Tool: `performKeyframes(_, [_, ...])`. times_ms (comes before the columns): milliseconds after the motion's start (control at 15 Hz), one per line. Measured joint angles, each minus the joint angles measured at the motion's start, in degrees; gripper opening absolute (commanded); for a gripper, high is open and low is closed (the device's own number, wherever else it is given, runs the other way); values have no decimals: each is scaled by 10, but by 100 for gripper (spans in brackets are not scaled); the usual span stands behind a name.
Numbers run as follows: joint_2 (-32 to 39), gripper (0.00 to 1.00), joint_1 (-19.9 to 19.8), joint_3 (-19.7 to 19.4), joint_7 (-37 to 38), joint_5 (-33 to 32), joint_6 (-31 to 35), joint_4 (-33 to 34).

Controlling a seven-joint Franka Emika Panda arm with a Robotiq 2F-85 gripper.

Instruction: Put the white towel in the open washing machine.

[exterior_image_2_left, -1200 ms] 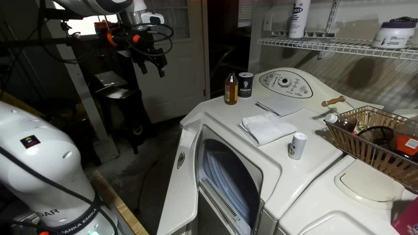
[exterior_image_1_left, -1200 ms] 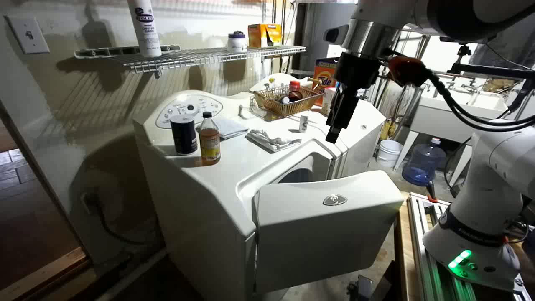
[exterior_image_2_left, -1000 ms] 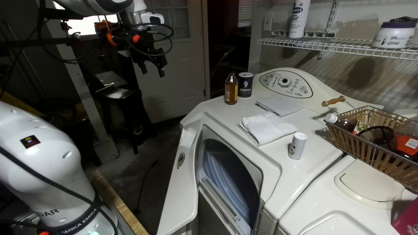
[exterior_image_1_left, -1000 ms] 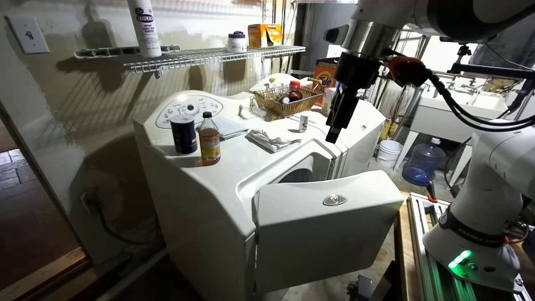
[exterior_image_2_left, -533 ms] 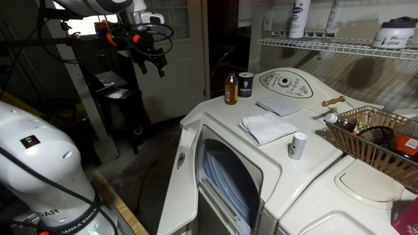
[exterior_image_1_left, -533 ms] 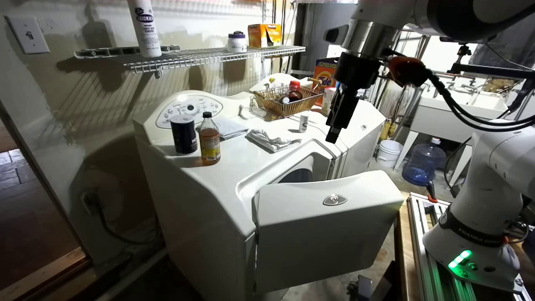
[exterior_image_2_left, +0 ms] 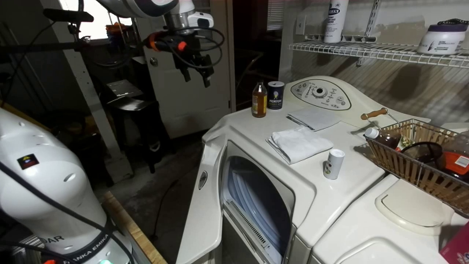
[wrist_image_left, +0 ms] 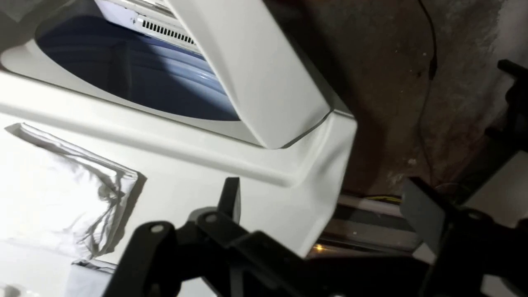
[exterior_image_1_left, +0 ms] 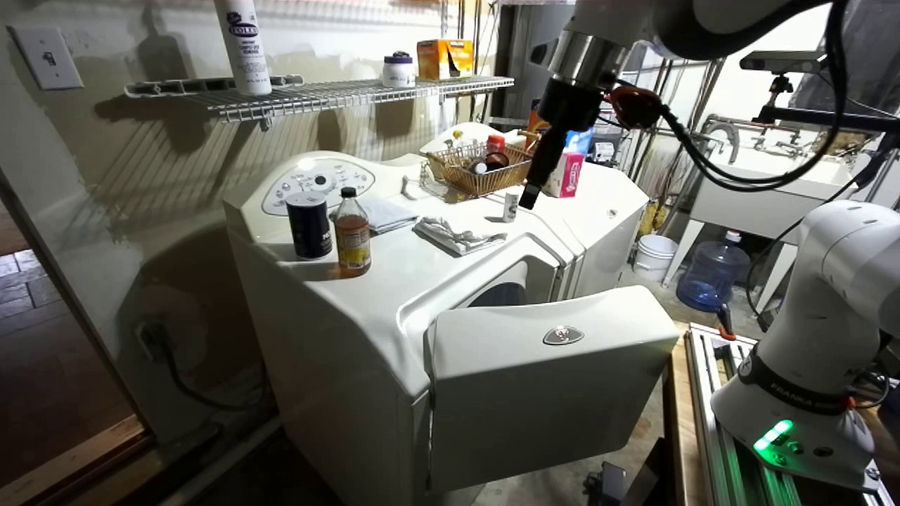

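Note:
The white towel lies folded on top of the washing machine, beside the door opening; it also shows in an exterior view and at the left of the wrist view. The machine's front door stands open, and the blue-grey drum shows inside; the drum also shows in the wrist view. My gripper is in the air above the machine's front side, apart from the towel. In the wrist view my gripper has its fingers wide apart with nothing between them.
A second folded grey-white cloth lies behind the towel. A small white canister, an amber bottle and a dark salt canister stand on the machine. A basket with bottles stands alongside. A wire shelf hangs above.
My gripper has moved from its earlier still position toward the machine, leftward in one exterior view and rightward in the other. The fingers stay apart. The towel and door have not moved.

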Motion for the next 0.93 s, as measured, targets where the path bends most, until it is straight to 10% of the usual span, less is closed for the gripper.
performKeyframes(933, [352, 100, -105, -99, -40, -36, 122, 224])
